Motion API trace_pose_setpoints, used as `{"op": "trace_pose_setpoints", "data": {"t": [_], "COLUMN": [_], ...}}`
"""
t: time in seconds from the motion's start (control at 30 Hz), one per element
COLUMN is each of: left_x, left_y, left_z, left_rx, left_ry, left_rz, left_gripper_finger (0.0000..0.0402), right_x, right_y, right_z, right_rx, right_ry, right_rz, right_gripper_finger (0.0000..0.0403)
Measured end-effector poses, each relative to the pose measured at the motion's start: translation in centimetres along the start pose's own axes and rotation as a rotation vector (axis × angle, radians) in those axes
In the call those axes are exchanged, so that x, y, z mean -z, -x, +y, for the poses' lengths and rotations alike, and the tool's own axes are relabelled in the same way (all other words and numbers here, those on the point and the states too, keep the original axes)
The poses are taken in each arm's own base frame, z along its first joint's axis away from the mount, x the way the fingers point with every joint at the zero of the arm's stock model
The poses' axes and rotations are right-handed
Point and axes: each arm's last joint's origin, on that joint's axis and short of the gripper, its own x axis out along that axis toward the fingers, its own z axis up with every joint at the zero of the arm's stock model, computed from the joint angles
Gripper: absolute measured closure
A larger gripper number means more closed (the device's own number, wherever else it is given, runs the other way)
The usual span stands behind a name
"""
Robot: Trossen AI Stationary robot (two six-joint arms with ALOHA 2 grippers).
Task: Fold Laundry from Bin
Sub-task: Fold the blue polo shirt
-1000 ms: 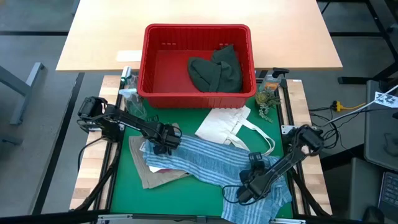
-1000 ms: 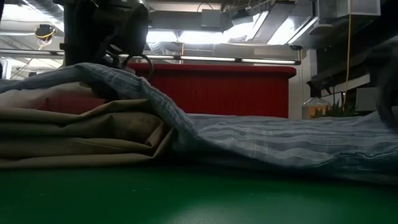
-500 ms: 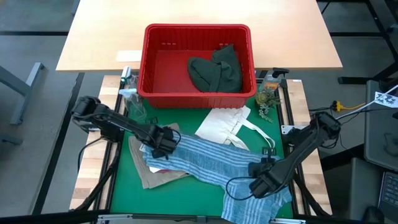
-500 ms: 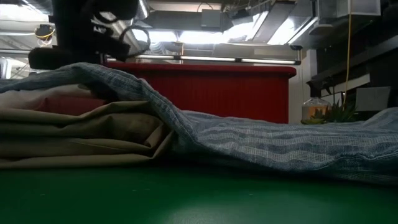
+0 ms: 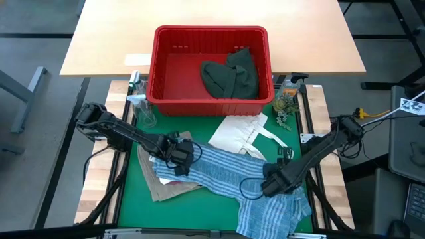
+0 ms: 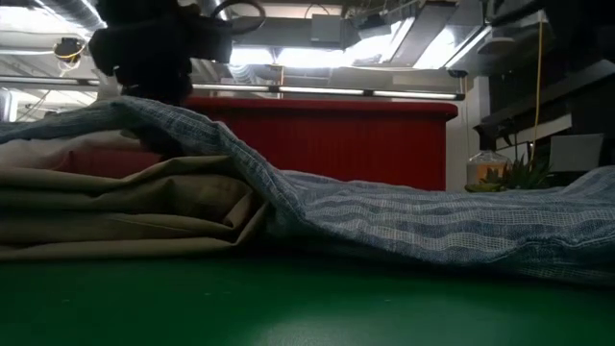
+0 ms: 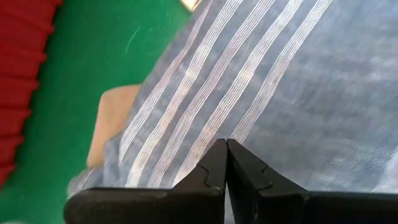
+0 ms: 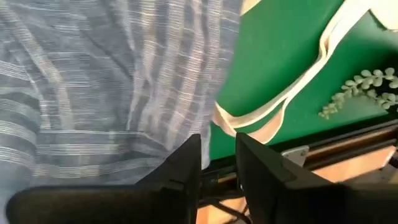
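Most of the laundry is already out of the red bin (image 5: 211, 40). Only a dark green garment (image 5: 230, 75) is left inside it, bunched against the right-hand wall. On the green mat (image 5: 133, 192) in front of the bin, a blue-white striped shirt (image 5: 226, 174) is spread in a long, rumpled band from the left arm across to the near right corner. A tan garment (image 5: 167, 189) is partly covered by its left end, and in the low view this tan piece (image 6: 125, 207) is seen lying in several flat layers under the shirt (image 6: 423, 226). A white tote bag (image 5: 242, 136) is laid between the shirt and the bin, its handles trailing to the right. No piece is seen finished as a neat folded stack, so the folding is judged to be at an early stage, with the shirt as the piece in hand and the green garment not yet fetched.

The left gripper (image 5: 178, 159) is placed over the left end of the shirt. In the left wrist view its fingers (image 7: 214, 165) are pressed tip to tip above the striped cloth (image 7: 280, 93); no fabric is seen pinched between them. The right gripper (image 5: 271, 186) is raised well above the right part of the shirt. In the right wrist view its fingers (image 8: 186, 162) are parted by a narrow gap, with the striped cloth (image 8: 93, 93) lying beneath; whether a fold of it is caught there cannot be told.
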Motion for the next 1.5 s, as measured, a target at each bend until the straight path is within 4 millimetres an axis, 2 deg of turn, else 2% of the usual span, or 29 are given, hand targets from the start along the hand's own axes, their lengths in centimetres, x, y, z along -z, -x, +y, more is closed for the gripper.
{"op": "trace_pose_setpoints", "data": {"t": [0.1, 0.27, 0.43, 0.53, 0.7, 0.9, 1.13, 1.33, 1.5], "left_x": [-0.3, -1.2, -2.4, -2.9, -3.7, -4.1, -3.8, -2.8, -2.3], "left_y": [0.0, 0.2, 0.5, 0.7, 0.5, -1.7, -4.8, -7.8, -9.2], "left_z": [-0.3, -1.0, -1.7, -2.0, -3.0, -5.7, -8.4, -9.2, -9.5], "left_rx": [0.024, 0.101, 0.181, 0.214, 0.268, 0.337, 0.369, 0.32, 0.296], "left_ry": [0.013, 0.051, 0.106, 0.129, 0.153, 0.156, 0.144, 0.111, 0.097], "left_rz": [-0.033, -0.119, -0.238, -0.287, -0.362, -0.422, -0.442, -0.373, -0.342], "left_gripper_finger": [0.04, 0.04, 0.04, 0.04, 0.04, 0.04, 0.04, 0.04, 0.04], "right_x": [1.7, 4.7, 6.0, 6.7, 6.6, 6.3, 6.4, 6.6, 6.5], "right_y": [-0.3, -2.1, -3.5, -4.0, -4.5, -4.8, -5.0, -5.1, -5.0], "right_z": [-1.2, -3.4, -4.4, -4.9, -4.9, -4.6, -4.5, -4.7, -4.6], "right_rx": [-0.073, -0.295, -0.494, -0.506, -0.472, -0.449, -0.437, -0.418, -0.438], "right_ry": [-0.041, -0.272, -0.456, -0.522, -0.577, -0.573, -0.589, -0.625, -0.625], "right_rz": [-0.048, -0.199, -0.317, -0.305, -0.283, -0.257, -0.219, -0.196, -0.209], "right_gripper_finger": [0.0302, 0.0302, 0.0302, 0.0302, 0.0302, 0.0302, 0.0302, 0.0302, 0.0302]}}
